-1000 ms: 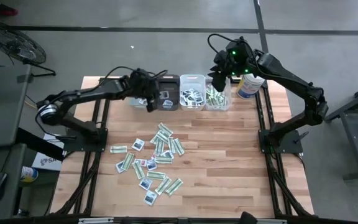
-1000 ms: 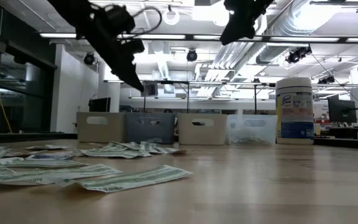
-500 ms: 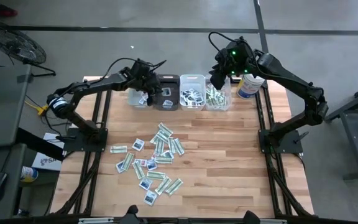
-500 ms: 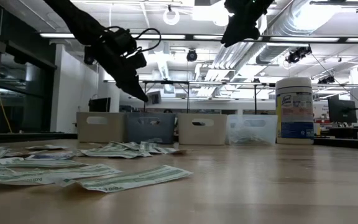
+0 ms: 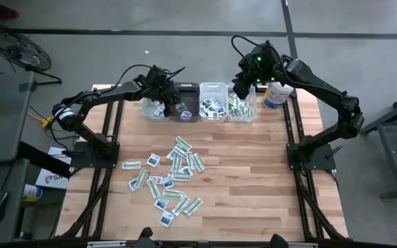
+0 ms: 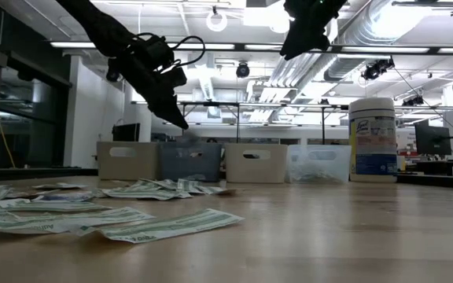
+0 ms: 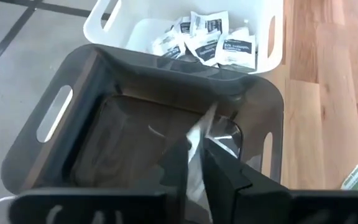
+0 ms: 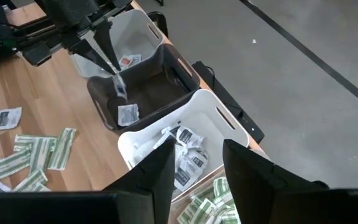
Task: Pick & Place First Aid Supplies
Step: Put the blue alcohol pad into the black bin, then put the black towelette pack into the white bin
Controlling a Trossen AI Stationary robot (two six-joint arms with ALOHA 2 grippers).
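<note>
The left gripper (image 7: 196, 163) hangs over the dark bin (image 5: 187, 103), second from the left in the row of four bins at the table's (image 5: 253, 179) far edge; seen from its own wrist, the two dark fingers (image 7: 173, 165) stand close together with a pale packet (image 7: 199, 146) between them, its upper end poking out above the tips, so it is pinched on that packet or only just loosening, and which of the two cannot be told. In the right wrist view the same packet hangs from those fingertips over the dark bin, and another small white packet (image 8: 128, 114) lies on that bin's floor. The right gripper (image 8: 196, 163) hovers above the two bins at the right end of the row, its fingers (image 8: 157, 177) clearly apart and holding nothing. The white bin (image 5: 213, 102) beside the dark one holds squarish white packets with dark-blue marks (image 7: 219, 43); the clear bin (image 5: 242, 107) next to it holds green-and-white strips (image 8: 207, 208). The bin at the left end (image 5: 151, 109) sits just beside the dark one. A loose scatter of first aid supplies (image 5: 171, 176) of both kinds lies on the wood near the table's middle, well apart from the bins. A white canister with a blue label (image 5: 276, 94) stands at the row's right end
</note>
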